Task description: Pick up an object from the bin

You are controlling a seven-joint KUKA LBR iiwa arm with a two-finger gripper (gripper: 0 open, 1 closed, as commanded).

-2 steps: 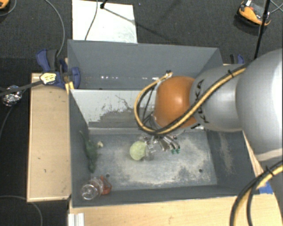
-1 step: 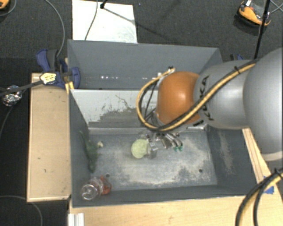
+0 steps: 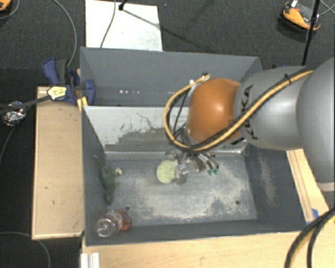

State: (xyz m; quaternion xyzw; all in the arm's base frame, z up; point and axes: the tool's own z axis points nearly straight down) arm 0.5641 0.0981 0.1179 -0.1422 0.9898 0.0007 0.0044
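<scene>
So the pale green ball (image 3: 166, 171) sat just beside the gripper (image 3: 186, 168), on the side away from the arm's reach-in, maybe touching it, and honestly I couldn't tell if the gripper was open or clamped.

Along the left wall of the bin (image 3: 157, 78) lies a long dark green thing (image 3: 108, 180), stretched front to back; a small pale bit (image 3: 119, 171) sits just beside its far end; in the near left corner a clear glassy thing (image 3: 105, 226) lies touching a small reddish-brown piece (image 3: 124, 220); beyond the bin's far wall a white sheet (image 3: 137, 31) lies on the dark floor (image 3: 31, 47); an orange and black thing (image 3: 296, 14) sits at the far right.
</scene>
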